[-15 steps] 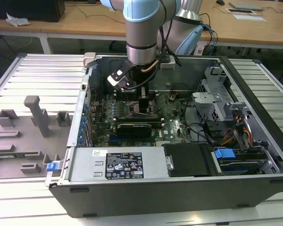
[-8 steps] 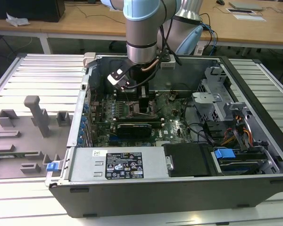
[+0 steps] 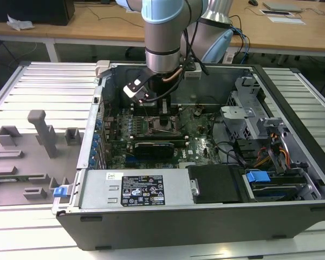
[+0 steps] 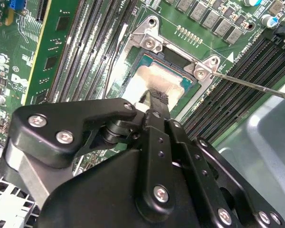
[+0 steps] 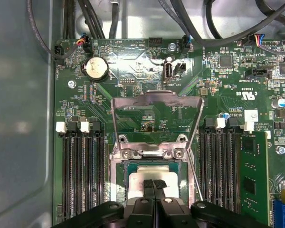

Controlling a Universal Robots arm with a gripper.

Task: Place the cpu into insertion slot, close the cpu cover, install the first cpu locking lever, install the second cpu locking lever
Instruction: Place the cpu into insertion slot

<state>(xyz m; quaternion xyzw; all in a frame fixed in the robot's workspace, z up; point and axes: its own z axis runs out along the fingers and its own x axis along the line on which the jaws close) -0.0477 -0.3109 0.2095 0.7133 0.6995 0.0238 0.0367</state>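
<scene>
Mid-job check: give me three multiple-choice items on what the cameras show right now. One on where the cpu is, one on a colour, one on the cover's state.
1. Where is the cpu?
A. Lying in the insertion slot, right at the tips of the gripper
B. Held well clear above the board
C. Resting across the memory slots

2. What colour is the motherboard around the slot?
A. Blue
B. Green
C. Red

3. How does the cpu cover stand?
A. Flat over the cpu
B. Taken off and gone
C. Swung up, open

Answers:
1 A: in both wrist views its pale top lies flat inside the dark frame.
2 B: the board is green on every side of the socket.
3 C: the silver frame stands raised at its hinge, with the board showing through its window.
</scene>
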